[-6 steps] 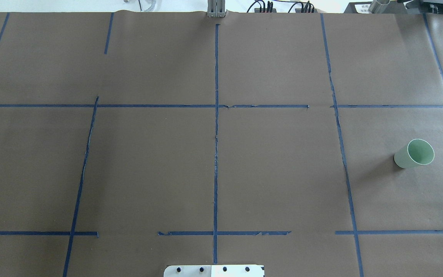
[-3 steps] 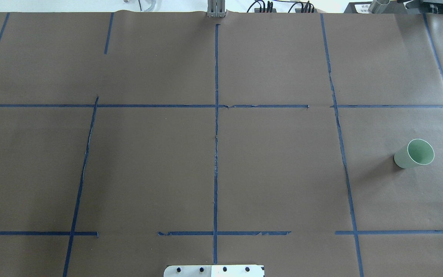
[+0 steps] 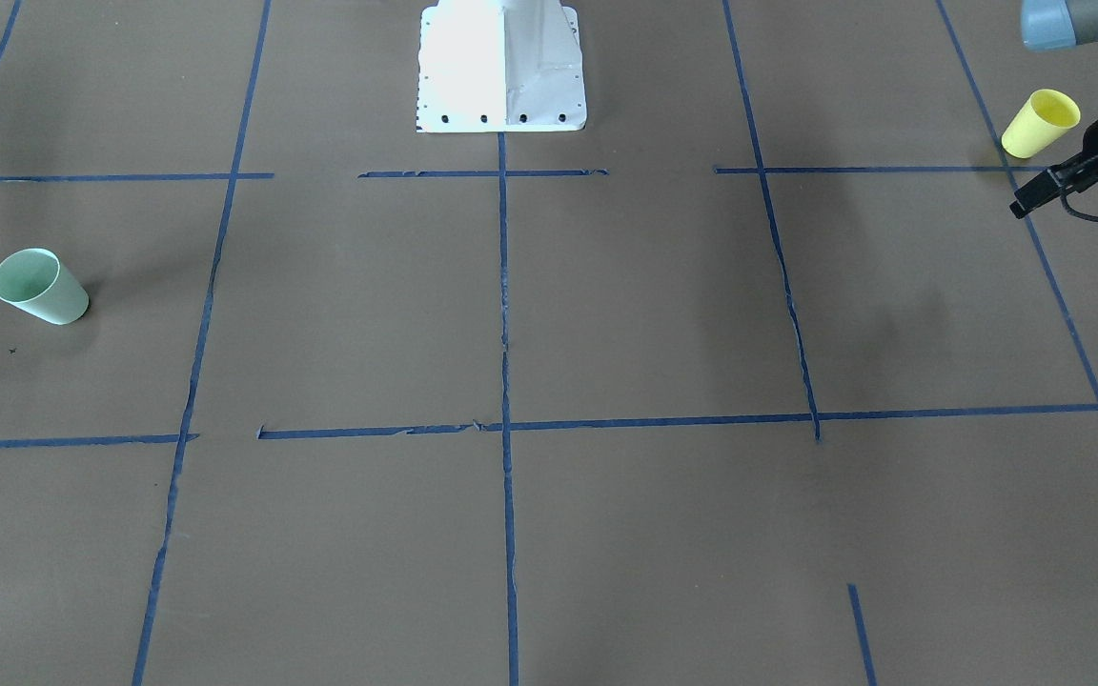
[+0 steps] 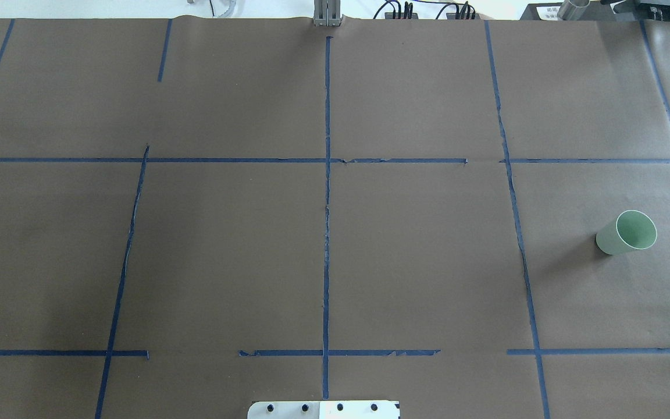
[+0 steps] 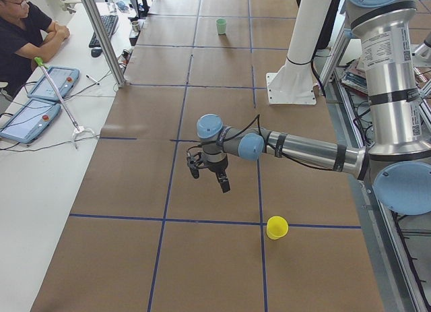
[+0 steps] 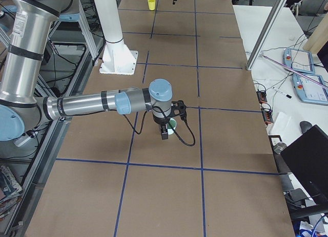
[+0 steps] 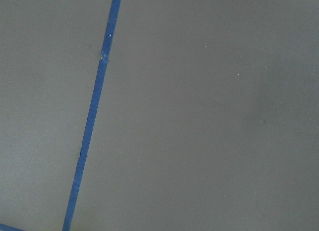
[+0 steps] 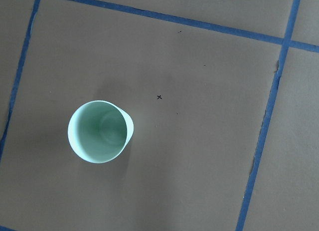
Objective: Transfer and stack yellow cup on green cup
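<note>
The yellow cup stands upright near the table's end on my left; it also shows in the exterior left view and far off in the exterior right view. The green cup stands upright near the table's other end and shows left of the middle in the right wrist view, seen from above. My left gripper hovers above the table, a short way from the yellow cup; it is open. My right gripper hangs above the green cup; it is open.
The white robot base sits at the table's middle edge. Blue tape lines cross the brown table cover. An operator, tablets and a metal pole are along the far side.
</note>
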Robot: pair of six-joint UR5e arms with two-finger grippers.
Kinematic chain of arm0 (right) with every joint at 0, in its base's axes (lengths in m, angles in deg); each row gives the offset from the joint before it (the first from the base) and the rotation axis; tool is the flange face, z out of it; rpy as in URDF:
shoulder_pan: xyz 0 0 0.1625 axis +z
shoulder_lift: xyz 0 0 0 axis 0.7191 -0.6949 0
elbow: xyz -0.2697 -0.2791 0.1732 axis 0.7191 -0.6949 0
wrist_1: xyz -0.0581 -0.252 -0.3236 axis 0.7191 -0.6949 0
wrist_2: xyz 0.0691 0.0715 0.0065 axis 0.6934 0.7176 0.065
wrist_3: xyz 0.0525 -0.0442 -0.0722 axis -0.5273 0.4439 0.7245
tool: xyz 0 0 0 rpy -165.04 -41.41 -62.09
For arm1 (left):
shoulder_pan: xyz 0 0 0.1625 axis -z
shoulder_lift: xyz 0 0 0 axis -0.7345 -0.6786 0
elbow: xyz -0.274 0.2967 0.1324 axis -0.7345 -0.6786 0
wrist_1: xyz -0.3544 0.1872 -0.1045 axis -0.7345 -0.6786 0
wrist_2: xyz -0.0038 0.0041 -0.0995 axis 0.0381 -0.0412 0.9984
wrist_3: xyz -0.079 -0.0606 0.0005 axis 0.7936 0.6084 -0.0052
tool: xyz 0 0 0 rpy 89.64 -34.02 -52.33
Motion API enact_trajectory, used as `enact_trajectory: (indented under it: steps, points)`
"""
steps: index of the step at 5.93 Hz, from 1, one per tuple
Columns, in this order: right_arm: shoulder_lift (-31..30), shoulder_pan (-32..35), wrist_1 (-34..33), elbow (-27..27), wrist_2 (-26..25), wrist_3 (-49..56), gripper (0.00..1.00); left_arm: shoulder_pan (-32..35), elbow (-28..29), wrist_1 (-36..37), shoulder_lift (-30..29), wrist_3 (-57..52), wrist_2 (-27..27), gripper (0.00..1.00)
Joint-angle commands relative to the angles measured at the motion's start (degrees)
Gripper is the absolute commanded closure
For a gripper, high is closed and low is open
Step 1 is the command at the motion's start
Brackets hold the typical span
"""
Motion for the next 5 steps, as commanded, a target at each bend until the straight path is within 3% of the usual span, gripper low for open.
enact_trajectory:
  steps: [1, 3, 4, 5]
  points:
    - [0.08, -0.05, 1.11, 0.26, -0.2, 0.1, 0.0, -6.6, -2.0, -0.28, -0.03, 21.82, -8.29, 0.0]
    - [-0.09, -0.05, 2.08, 0.26, -0.72, 0.19, 0.0, -16.67, -3.59, 3.73, 0.67, 42.38, -20.71, 0.0]
    - [-0.09, -0.05, 3.22, 0.26, -0.9, 0.1, 0.0, -20.04, -5.16, 8.11, 0.58, 52.51, -24.01, 0.0]
    - [-0.18, 0.13, 3.32, 0.44, -0.9, 0.01, 0.0, -26.6, -6.13, 18.6, 0.41, 65.23, -29.79, 0.0]
